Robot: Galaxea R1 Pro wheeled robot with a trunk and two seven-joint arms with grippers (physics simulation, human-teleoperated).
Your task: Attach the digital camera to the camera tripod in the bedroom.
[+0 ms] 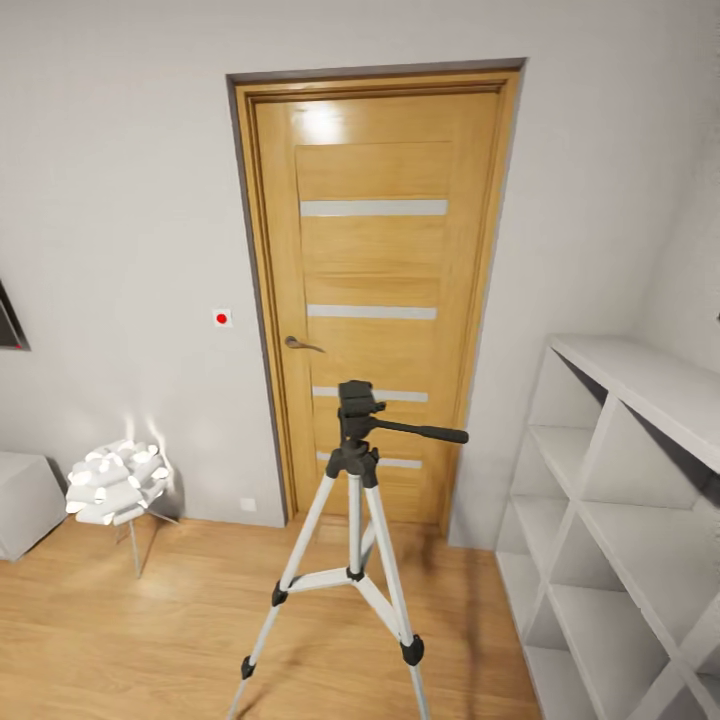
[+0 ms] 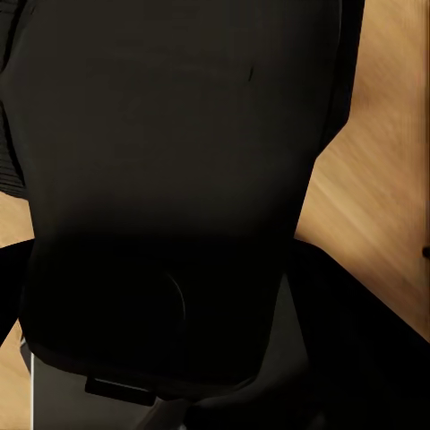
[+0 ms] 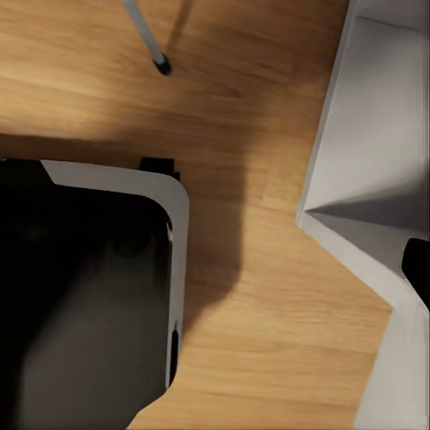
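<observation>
I saw the camera tripod (image 1: 352, 520) standing on the wood floor (image 1: 130, 630) before the oak door (image 1: 375, 290) — white shelves (image 1: 620, 500) alongside. Whether my jaws were clenched or released I couldn't tell.

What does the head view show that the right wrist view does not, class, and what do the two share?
Head view alone: the oak door, the tripod's black head with its pan bar, and a white lamp on the floor. Right wrist view alone: a dark, white-edged part of the robot's body. Both: the wood plank floor, the white shelf unit and a black-footed leg of the camera tripod.
</observation>
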